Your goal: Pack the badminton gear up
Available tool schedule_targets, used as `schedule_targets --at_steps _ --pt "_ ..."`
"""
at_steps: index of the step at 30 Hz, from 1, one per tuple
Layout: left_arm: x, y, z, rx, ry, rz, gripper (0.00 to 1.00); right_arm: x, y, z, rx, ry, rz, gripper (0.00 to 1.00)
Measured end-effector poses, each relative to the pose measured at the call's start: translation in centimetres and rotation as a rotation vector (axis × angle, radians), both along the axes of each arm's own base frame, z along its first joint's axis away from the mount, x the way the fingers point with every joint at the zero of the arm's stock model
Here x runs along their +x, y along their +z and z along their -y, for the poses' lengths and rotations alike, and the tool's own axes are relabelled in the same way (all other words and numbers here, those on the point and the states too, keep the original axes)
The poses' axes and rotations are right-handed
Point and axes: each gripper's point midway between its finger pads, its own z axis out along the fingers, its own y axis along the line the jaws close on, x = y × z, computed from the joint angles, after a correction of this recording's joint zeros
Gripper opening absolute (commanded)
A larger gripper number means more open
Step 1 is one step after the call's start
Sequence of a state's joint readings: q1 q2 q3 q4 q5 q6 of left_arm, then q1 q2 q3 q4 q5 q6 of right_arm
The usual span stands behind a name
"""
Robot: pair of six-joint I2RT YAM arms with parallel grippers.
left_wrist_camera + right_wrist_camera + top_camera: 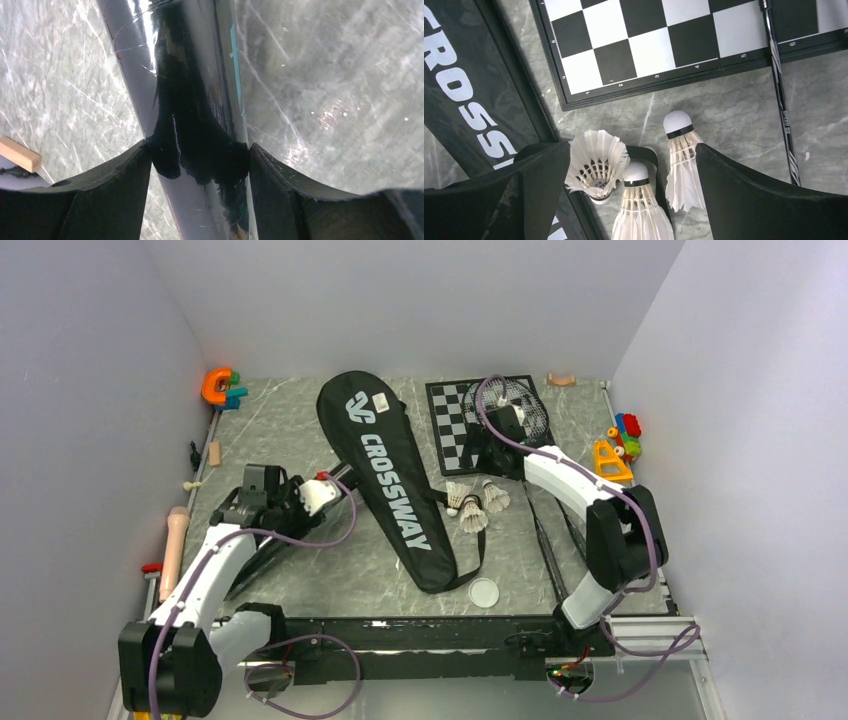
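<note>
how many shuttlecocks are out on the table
3 shuttlecocks, clustered between the racket bag and the chessboard: one with skirt facing up, two lying beside it. More could be hidden in the bag or tube.

The tabletop (pixel 300 405) is grey-green marble with pale veins. The racket bag (pixel 395 480) is black with white "CROSSWAY" lettering. The chessboard (pixel 455 435) has black and white squares inside a black frame. The shuttlecocks (pixel 680 170) have white feathers and white caps ringed by a black band. The tube (pixel 195 100) is glossy black with a teal strip. The round lid (pixel 484 592) is white.
</note>
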State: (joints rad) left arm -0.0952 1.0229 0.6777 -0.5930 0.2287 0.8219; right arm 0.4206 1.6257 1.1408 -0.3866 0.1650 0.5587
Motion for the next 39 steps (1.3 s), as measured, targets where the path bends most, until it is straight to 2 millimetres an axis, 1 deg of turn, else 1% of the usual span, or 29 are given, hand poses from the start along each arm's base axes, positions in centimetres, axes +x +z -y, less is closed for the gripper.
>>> schedule_targets --at_steps 3,6,11,14,19,21,26,36,37,39 --pt "-1.0 0.5 0.4 0.011 -0.086 0.030 0.28 0.2 -1.2 0.0 0.026 -0.003 -0.058 0.93" --pt "-2.1 1.8 1.0 0.017 -0.177 0.104 0.28 0.1 -1.9 -0.5 0.053 0.006 -0.097 0.87" --pt "-2.9 4.2 2.3 0.024 -0.325 0.252 0.30 -0.5 -2.6 -1.8 0.101 0.036 -0.146 0.76" --pt "-3.2 4.7 2.9 0.025 -0.380 0.292 0.29 -1.0 -3.1 -2.4 0.119 0.048 -0.176 0.68" --pt "-3.2 4.8 3.7 0.017 -0.433 0.323 0.30 -1.5 -4.0 -3.0 0.145 0.052 -0.217 0.63" --pt "-3.4 4.7 3.8 0.018 -0.449 0.340 0.31 -1.6 -4.2 -3.2 0.154 0.049 -0.228 0.59" --pt "-3.9 4.8 4.4 0.035 -0.509 0.392 0.31 -1.8 -4.4 -3.6 0.178 0.044 -0.245 0.41" --pt "-3.8 6.1 5.0 0.041 -0.552 0.468 0.29 -2.1 -4.5 -4.0 0.208 0.037 -0.268 0.03" --pt "-3.8 6.4 5.1 0.041 -0.556 0.482 0.28 -2.1 -4.5 -4.1 0.210 0.038 -0.269 0.00" --pt "-3.7 6.8 5.3 0.037 -0.563 0.507 0.26 -2.1 -4.4 -4.1 0.213 0.041 -0.268 0.00"
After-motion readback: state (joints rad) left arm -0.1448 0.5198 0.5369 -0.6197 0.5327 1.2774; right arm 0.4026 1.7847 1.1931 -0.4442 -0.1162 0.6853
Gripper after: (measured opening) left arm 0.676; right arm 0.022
